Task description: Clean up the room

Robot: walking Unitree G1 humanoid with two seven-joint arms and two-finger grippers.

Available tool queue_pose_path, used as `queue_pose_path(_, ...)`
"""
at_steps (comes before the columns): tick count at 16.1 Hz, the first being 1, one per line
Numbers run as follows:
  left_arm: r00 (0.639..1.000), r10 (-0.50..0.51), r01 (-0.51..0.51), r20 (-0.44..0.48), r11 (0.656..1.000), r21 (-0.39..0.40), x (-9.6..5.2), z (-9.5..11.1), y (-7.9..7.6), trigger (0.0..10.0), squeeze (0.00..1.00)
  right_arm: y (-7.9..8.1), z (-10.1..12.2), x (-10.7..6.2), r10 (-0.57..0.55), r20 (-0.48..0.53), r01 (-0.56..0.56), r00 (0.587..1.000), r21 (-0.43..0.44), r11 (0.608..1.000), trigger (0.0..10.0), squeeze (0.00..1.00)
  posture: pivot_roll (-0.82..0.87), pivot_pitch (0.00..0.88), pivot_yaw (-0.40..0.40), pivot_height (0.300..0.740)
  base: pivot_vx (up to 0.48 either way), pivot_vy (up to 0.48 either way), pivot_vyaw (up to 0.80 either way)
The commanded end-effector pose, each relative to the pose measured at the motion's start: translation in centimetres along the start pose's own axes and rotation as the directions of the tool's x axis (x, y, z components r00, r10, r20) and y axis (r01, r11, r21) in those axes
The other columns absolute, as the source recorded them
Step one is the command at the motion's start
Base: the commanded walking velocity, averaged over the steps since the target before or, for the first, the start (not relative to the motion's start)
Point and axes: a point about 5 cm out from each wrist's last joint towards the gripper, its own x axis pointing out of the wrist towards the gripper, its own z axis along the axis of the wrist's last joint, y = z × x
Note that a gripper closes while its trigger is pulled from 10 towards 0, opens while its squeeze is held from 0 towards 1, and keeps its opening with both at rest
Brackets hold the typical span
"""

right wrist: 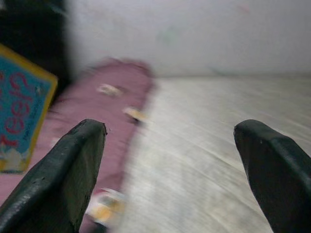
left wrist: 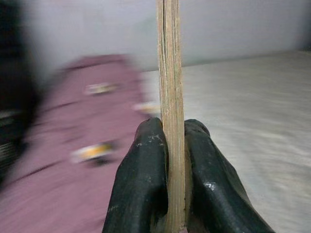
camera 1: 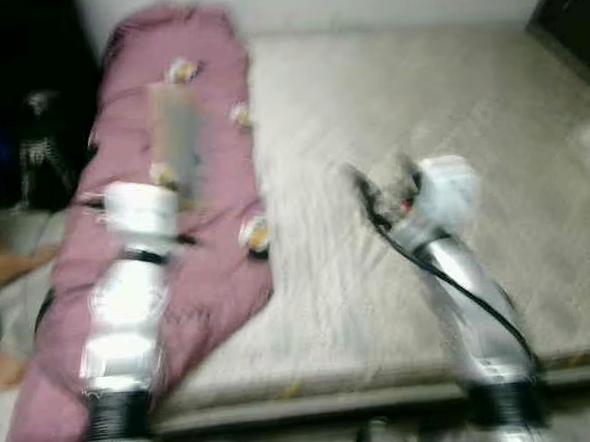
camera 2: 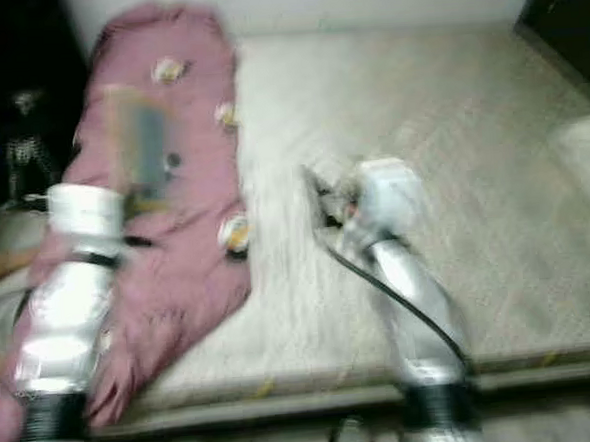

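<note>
— Book (left wrist: 170, 97), thin, edge-on: our left gripper (left wrist: 171, 145) has it clamped between both fingers, above the pink blanket (camera 1: 168, 279) along the bed's (camera 1: 418, 103) left edge.

— And our right gripper (right wrist: 170, 165)?

— Fingers spread wide, holding nothing, over the bare mattress near the bed's front edge. We see everything blurred.
</note>
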Motion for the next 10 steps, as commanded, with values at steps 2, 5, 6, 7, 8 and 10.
queue_pose_path(2, 0.998, 0.02, -0.021, 0.053, 1.0, 0.019, 0.06, 1.16, 0.97, 10.0, 0.0, 1.4, 0.63, 0.66, 0.042, 0.029, -0.043, 0.999, 0.008, 0.999, 10.0, 0.0, -0.01, 0.0, -0.036, 0.74, 0.0, 0.0, 0.0)
queue_pose_path(5, 0.998, 0.023, -0.024, 0.058, 1.0, 0.007, 0.11, 1.24, 1.11, 10.0, 0.0, 1.44, 0.51, 0.65, 0.043, 0.028, -0.043, 0.999, 0.003, 0.999, 10.0, 0.0, -0.01, 0.0, -0.038, 0.74, 0.0, 0.0, 0.0)
queue_pose_path(6, 0.998, 0.022, -0.022, 0.057, 1.0, 0.004, 0.11, 1.22, 1.08, 10.0, 0.0, 1.47, 0.5, 0.65, 0.044, 0.029, -0.045, 0.999, 0.002, 0.999, 10.0, 0.0, -0.01, 0.0, -0.038, 0.74, 0.0, 0.0, 0.0)
queue_pose_path(7, 0.998, 0.02, -0.02, 0.057, 1.0, 0.0, 0.13, 1.21, 1.03, 10.0, 0.0, 1.46, 0.49, 0.65, 0.044, 0.029, -0.044, 0.999, 0.003, 0.999, 10.0, 0.0, -0.01, 0.0, -0.038, 0.74, 0.0, 0.0, 0.0)
queue_pose_path(8, 0.998, 0.016, -0.016, 0.059, 1.0, -0.003, 0.16, 1.22, 1.0, 10.0, 0.0, 1.35, 0.41, 0.67, 0.029, 0.024, -0.029, 0.999, -0.003, 1.0, 10.0, 0.0, -0.01, 0.0, -0.038, 0.74, 0.0, 0.0, 0.0)
queue_pose_path(10, 0.998, 0.01, -0.009, 0.065, 1.0, -0.008, 0.17, 1.29, 0.95, 10.0, 0.0, 1.27, 0.27, 0.65, 0.017, 0.018, -0.017, 1.0, -0.007, 1.0, 10.0, 0.0, -0.01, 0.0, -0.036, 0.74, 0.0, 0.0, 0.0)
